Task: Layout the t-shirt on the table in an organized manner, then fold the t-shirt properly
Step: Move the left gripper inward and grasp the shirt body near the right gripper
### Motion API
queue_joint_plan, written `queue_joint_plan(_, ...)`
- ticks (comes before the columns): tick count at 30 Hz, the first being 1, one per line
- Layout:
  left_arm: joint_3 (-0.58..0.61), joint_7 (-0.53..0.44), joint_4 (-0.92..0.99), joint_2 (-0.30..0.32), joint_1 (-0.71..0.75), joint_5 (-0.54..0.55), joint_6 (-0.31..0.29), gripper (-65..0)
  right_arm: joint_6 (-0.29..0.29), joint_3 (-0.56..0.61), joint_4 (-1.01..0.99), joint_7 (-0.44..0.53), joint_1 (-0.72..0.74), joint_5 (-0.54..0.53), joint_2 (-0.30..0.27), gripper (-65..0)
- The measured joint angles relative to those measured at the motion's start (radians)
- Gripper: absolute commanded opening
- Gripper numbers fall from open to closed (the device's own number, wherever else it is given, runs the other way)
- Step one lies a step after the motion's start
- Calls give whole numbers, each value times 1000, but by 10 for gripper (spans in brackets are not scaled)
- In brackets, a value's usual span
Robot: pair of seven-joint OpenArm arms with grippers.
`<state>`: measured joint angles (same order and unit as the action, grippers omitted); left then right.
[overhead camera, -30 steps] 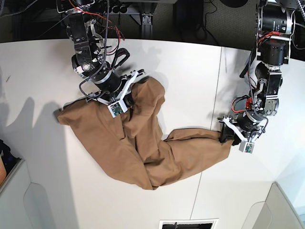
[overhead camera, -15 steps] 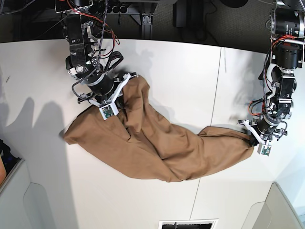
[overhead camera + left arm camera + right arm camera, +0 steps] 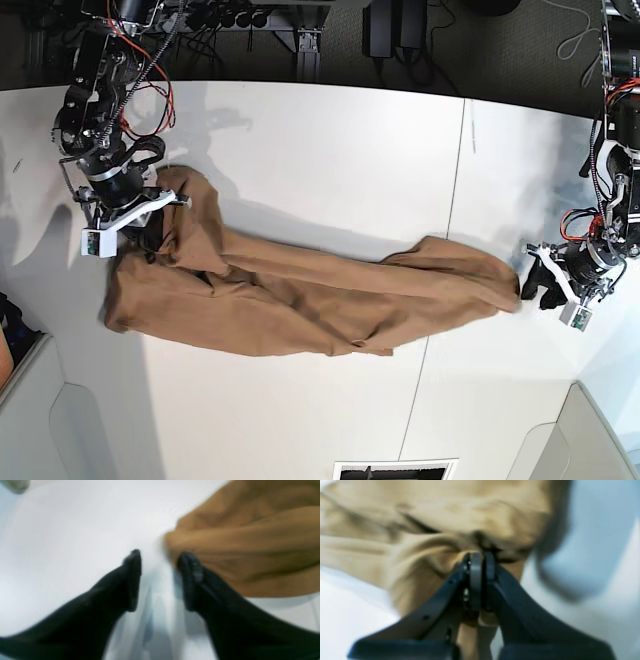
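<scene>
The left gripper point(image 3: 158, 578) has its two black fingers spread apart over bare white table point(image 3: 62, 542), with nothing between them; one fingertip point(image 3: 186, 562) sits just beside, perhaps touching, the bunched end of the tan t-shirt point(image 3: 250, 542). From above, that gripper point(image 3: 543, 288) stands at the right end of the t-shirt point(image 3: 300, 295), by the cloth's edge.

The right gripper point(image 3: 480, 580) is pinched closed on a gathered fold of the t-shirt point(image 3: 432, 530), its fingers pressed together with cloth bulging around them. In the base view this gripper point(image 3: 148, 228) is at the far left of the garment and is mostly hidden under the arm and the raised cloth.

The t-shirt lies stretched in a long, wrinkled band across the table point(image 3: 340, 150), from left to right, crossing the thin dark seam between panels. Its left end is wider and lumped up at the held fold.

A small green board point(image 3: 92, 243) on the right wrist and another point(image 3: 574, 316) on the left wrist carry marks too small to read. No writing shows on the shirt. Both wrist views are blurred, so fabric detail and sleeve shapes are hard to make out; the arms are cut off at the top edge.
</scene>
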<state>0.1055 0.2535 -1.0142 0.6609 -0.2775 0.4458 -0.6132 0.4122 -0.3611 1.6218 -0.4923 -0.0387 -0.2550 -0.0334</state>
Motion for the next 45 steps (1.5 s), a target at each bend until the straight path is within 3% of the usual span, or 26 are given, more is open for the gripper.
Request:
queue_joint_plan(3,0,35,0,1,0,122,-69,-283,29,-5,22,-3,0,-44,0,-468)
queue_joint_plan(5,0,40,0,1,0,172,-72,-283,34,-5,34,-3,0,-56,1,-404)
queue_joint_plan(13,0,106,0,-2,0,264,-72,-284,34,-5,114,-6,11,-63,0,-401)
queue_joint_plan(16,0,106,0,-18,0,279,-72,-284,29,-5,107,-6,38,-2,1,-401)
queue_joint_plan(19,-1,106,0,-56,0,280,-72,-284,-46,-5,66,-4,79,73,3,-401)
queue_joint_plan(22,-1,107,0,-104,-1,277,-72,-284,-57,-5,7,-3,110,117,3,-401)
queue_joint_plan(29,-2,101,0,-225,-90,101,-75,-284,-53,-5,-125,-3,127,119,3,-401)
queue_joint_plan(33,24,81,0,-263,-142,34,-76,-283,-53,-5,-191,1,124,120,3,-418)
queue_joint_plan(37,144,13,0,-287,-172,-60,-49,-284,-53,-5,-229,10,127,114,3,-633)
queue_joint_plan(38,180,-13,0,-295,-179,-85,-42,-283,-53,-5,-232,16,128,113,3,-650)
queue_joint_plan(45,346,-77,0,-353,-233,-213,36,-284,-53,-5,-233,16,128,114,3,-650)
